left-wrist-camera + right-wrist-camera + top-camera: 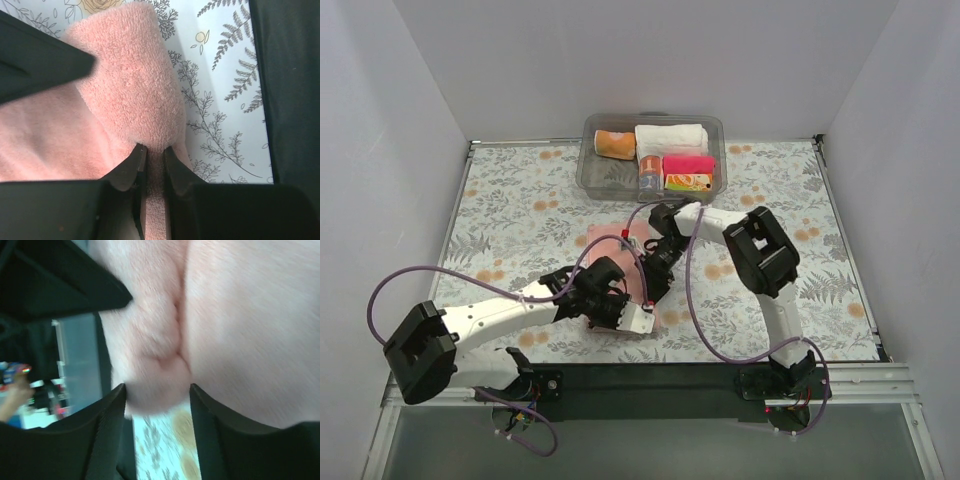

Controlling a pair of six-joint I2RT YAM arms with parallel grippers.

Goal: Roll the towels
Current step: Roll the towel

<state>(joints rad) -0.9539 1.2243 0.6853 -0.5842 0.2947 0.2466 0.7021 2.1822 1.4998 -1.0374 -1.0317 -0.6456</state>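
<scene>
Clear bin [588, 172] w/ white roll [670, 138] + hot-pink roll [688, 163] sits at back, well apart. Salmon towel [135, 85] is mid-table, bunched up; left gripper [151, 150] pinches a thin fold, right gripper [157, 390] is opening around a thick bunch.

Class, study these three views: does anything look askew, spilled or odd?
Nothing spilled or damaged. The salmon-pink terry towel is bunched, not flat: the left gripper pinches a raised fold and the right gripper is opening around a lump.

The big towel [610, 238] lies on the counter [520, 210], in the middle near the front. Behind it stands a bin [588, 175] with rolled towels [670, 138] in it. The left fingers [131, 167] sit at the towel's near edge, the right fingers [107, 425] at its right.
</scene>
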